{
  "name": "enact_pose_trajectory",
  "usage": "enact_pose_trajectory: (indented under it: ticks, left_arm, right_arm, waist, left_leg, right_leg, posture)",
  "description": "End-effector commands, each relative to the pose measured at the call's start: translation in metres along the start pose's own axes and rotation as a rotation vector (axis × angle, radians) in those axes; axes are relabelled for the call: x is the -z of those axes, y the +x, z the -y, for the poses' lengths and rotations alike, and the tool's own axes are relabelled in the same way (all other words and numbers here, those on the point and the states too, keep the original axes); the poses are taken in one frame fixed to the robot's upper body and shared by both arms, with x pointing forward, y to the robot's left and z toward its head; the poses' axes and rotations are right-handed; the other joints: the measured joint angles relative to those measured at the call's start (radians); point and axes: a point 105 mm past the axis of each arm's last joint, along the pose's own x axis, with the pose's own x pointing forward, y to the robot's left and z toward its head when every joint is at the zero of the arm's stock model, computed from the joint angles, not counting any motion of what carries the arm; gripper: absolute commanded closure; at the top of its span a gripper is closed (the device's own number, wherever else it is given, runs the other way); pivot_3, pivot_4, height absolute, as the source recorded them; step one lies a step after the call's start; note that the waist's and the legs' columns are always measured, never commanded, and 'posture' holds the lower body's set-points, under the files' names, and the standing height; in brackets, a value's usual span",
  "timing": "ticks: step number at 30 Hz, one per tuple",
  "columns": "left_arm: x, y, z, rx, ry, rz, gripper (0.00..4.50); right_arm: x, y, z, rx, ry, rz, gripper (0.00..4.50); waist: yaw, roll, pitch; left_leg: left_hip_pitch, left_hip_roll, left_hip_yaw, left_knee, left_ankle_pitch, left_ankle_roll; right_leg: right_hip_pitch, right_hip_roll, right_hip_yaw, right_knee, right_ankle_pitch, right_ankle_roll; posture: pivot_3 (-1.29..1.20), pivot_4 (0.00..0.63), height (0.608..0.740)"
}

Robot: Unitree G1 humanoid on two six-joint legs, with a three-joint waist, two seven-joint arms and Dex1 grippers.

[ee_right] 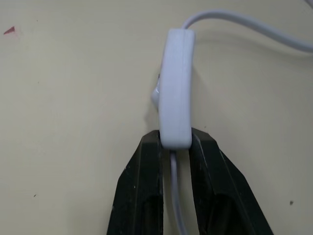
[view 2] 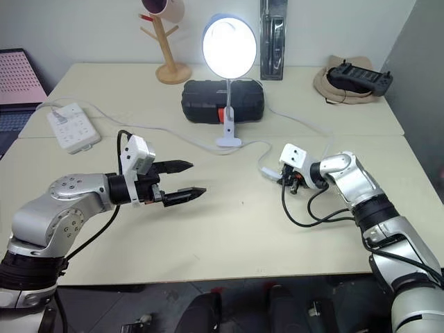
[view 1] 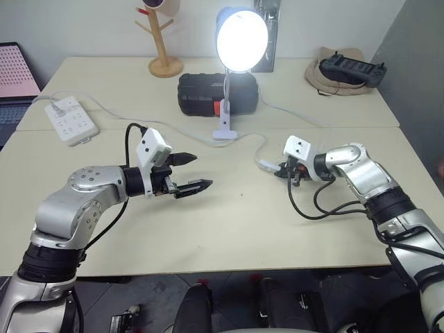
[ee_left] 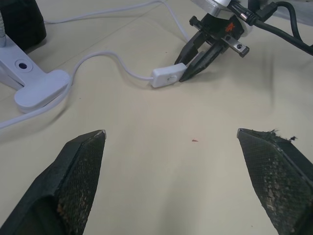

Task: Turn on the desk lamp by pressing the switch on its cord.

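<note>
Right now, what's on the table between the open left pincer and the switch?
Nothing: bare tabletop lies between the left pincer and the switch, as the left wrist view shows. The right pincer already grips the switch's far end.

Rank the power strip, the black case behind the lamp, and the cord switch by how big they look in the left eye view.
1. Black case, largest.
2. Power strip, clearly smaller.
3. Switch, by far the smallest, at the tips of the right claw.
</note>
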Motion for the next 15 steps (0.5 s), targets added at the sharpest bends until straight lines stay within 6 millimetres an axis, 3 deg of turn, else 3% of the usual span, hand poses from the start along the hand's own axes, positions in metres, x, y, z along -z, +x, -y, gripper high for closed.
enact_pose_trajectory:
  ticks: [1, 7, 15]
  left_arm:
    - [-0.013, 0.0, -0.008, -0.016, 0.085, 0.029, 0.0]
    - [-0.016, 0.001, -0.021, -0.035, 0.054, 0.034, 0.0]
    - [-0.012, -0.002, -0.038, -0.019, 0.033, -0.025, 0.0]
  right_arm:
    - [0.003, -0.005, 0.001, -0.022, -0.02, -0.013, 3.3]
    - [-0.001, -0.027, -0.001, -0.041, -0.001, 0.022, 1.74]
    - [-0.01, -0.077, -0.037, -0.086, 0.116, 0.094, 0.07]
  waist:
    - [0.0, 0.0, 0.0]
    - [0.003, 0.0, 0.0]
    - [0.005, 0.0, 0.0]
  left_leg:
    - [0.0, 0.0, 0.0, 0.0, 0.0, 0.0]
    - [0.001, 0.0, -0.001, 0.003, -0.001, 0.002]
    - [0.0, 0.0, -0.004, 0.004, -0.001, 0.002]
  right_leg:
    - [0.0, 0.0, 0.0, 0.0, 0.0, 0.0]
    - [0.002, 0.0, -0.001, 0.001, 0.0, 0.0]
    - [0.002, 0.0, -0.003, 0.003, 0.0, 0.0]
  posture:
    - [0.0, 0.15, 0.74]
    - [0.0, 0.15, 0.74]
    - [0.0, 0.15, 0.74]
